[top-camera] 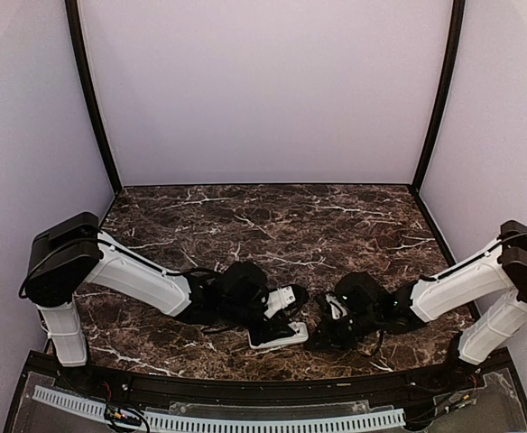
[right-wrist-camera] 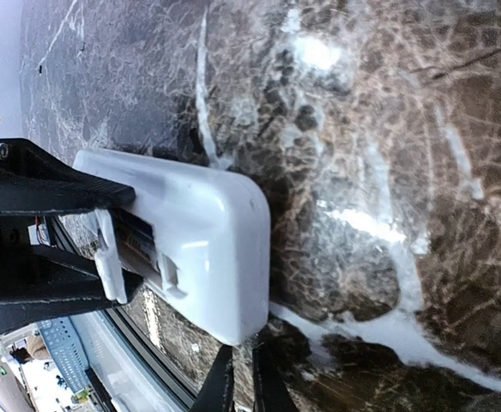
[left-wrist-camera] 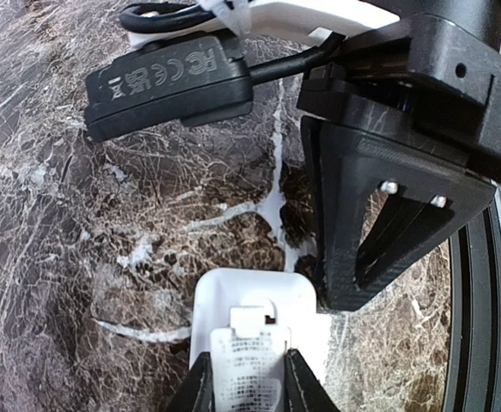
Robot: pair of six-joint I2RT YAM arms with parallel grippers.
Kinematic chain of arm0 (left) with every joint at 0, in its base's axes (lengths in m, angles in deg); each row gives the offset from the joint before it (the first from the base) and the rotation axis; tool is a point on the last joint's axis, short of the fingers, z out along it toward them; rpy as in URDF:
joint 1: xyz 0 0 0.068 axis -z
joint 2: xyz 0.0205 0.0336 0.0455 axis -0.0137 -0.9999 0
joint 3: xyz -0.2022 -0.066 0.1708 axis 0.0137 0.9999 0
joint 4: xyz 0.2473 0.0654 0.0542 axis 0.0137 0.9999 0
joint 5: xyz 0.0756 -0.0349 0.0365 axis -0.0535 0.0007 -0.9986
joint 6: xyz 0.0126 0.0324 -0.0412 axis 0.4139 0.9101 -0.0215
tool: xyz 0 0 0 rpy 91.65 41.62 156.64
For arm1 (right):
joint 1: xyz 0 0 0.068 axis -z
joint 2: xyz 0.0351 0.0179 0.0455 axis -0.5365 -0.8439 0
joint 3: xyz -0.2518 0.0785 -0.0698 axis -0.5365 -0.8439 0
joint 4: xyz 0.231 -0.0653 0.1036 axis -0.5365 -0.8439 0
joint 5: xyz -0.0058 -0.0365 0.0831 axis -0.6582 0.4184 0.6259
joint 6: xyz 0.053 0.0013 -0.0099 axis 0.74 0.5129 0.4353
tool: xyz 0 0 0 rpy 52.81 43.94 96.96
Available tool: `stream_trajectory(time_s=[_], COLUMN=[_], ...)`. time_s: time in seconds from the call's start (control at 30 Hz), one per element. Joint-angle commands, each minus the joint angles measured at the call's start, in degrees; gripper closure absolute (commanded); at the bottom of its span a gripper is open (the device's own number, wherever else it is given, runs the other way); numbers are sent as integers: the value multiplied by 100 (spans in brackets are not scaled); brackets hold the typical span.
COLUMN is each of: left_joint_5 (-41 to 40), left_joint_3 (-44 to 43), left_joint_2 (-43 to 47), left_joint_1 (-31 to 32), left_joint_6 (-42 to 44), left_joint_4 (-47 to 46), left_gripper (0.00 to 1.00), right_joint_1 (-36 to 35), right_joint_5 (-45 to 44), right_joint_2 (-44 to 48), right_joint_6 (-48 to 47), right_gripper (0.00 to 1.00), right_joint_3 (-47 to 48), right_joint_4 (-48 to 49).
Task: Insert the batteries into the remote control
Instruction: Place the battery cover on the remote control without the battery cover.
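The dark marble table (top-camera: 336, 216) fills the floor of the booth, veined in white, with pale walls on three sides. Both arms reach in low from the near corners, the left arm (top-camera: 137, 275) and the right arm (top-camera: 462, 284) folded down so that their wrists meet at the middle of the near edge.

Between those wrists is the remote control (top-camera: 279, 336), a white oblong handset, down close to the marble. Whether it rests on the stone or is held just off it, I cannot tell. Its rounded end points away from the left wrist. Above the side turned up to the left wrist camera is the separate battery cover (left-wrist-camera: 246, 369), with a small tab at its top. From the right wrist a long dark slot (right-wrist-camera: 139, 236) shows in the remote's body, with the end of the white battery cover and a small notch at its edge. What lies inside the slot is too dim to make out.

The left gripper (left-wrist-camera: 247, 386) has the remote's loose battery cover clamped, one black finger pressed on each long side. The right gripper (right-wrist-camera: 242, 378) sits just beside the remote's rounded end, its fingertips drawn together to a thin gap, with nothing visible between them.
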Motion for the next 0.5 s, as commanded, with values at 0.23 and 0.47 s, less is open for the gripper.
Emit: stream_trajectory(time_s=[0.23, 0.47], left_joint_5=[197, 212], left_joint_3=[149, 171], left_joint_2=[62, 56], left_joint_1=[88, 90], left_joint_6=[8, 2], left_joint_4=[1501, 1540], left_gripper=[73, 67], right_joint_1=[-18, 82], right_joint_5=[-597, -653], right_joint_2=[-262, -322], right_joint_6=[86, -80], right_gripper=[94, 94], right_joint_3=[101, 212], right_joint_4=[187, 99])
